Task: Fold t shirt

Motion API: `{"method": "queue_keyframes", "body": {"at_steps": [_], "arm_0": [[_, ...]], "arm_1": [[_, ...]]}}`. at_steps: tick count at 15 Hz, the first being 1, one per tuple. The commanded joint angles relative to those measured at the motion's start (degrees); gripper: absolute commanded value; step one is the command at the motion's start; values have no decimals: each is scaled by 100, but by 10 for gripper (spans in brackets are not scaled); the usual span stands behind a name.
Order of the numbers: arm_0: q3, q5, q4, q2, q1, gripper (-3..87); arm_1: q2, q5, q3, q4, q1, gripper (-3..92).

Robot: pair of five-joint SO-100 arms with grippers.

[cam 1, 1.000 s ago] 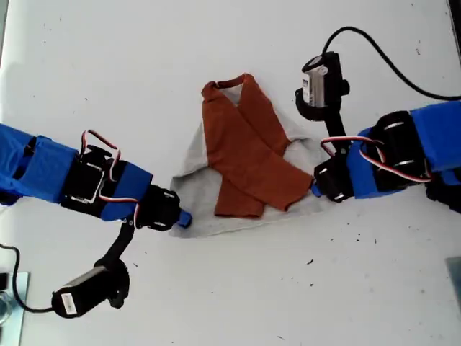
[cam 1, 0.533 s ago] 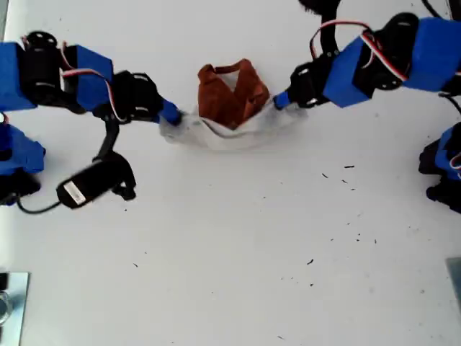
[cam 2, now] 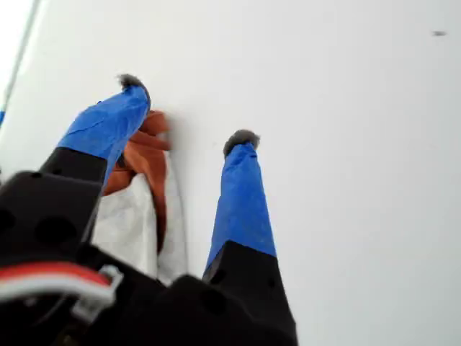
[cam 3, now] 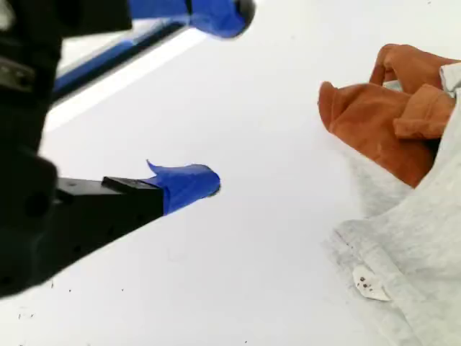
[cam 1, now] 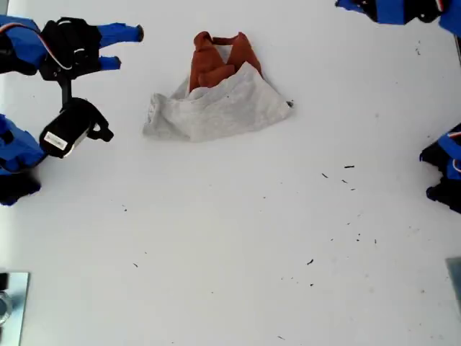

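Note:
The t shirt (cam 1: 216,108) lies on the white table near the top of the exterior view. Its grey body is folded up over the rust-orange sleeves, and orange (cam 1: 212,58) still shows at the far end. My second gripper (cam 1: 126,47) is open at the exterior view's upper left, just off the shirt. Its wrist view shows the second gripper (cam 3: 225,95) empty, with the t shirt (cam 3: 403,238) lying beside it. My first gripper (cam 2: 187,109) is open and empty, with the t shirt (cam 2: 140,187) beyond one finger. The first arm (cam 1: 392,9) is cut off at the exterior view's top right.
Blue arm bases stand at the exterior view's left edge (cam 1: 14,155) and right edge (cam 1: 446,169). A metal object (cam 1: 11,303) sits in the exterior view's bottom left corner. Small dark specks (cam 1: 349,169) dot the white table.
Both grippers held the grey hem corners, carried them up over the orange sleeves, then let go and pulled back to either side. The shirt now lies folded.

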State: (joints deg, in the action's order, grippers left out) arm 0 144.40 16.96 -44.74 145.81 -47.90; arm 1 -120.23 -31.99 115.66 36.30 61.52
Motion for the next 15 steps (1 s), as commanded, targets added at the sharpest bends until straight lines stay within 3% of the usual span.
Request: {"method": "queue_keyframes", "body": {"at_steps": [1,3,5,7,9,10,12,13,15], "arm_0": [[404,-70,97,1002,-176,198],[1011,-88,18,2285,105,144],[1890,-290,35,3929,1002,29],[3120,-1090,-325,5897,2057,-2],[4025,-1696,-158,6091,3032,-2],[4140,-1749,-352,5968,3234,-2],[4140,-1811,-1433,6029,3305,10],[4140,-703,-1415,6064,3331,46],[4140,-598,-1397,6064,3393,58]], "arm_1": [[-686,-703,-272,958,97,236],[-1415,-1134,97,1687,-167,231],[-2628,-1213,1134,2013,-809,231],[-4737,-466,3234,2048,-1705,149],[-7348,650,5080,3164,-2575,39],[-8121,1389,5616,3946,-2918,36],[-8077,1784,6214,4087,-3419,38],[-8060,1143,6214,4069,-3472,39],[-8060,-1582,6205,4096,-3445,39]]}}
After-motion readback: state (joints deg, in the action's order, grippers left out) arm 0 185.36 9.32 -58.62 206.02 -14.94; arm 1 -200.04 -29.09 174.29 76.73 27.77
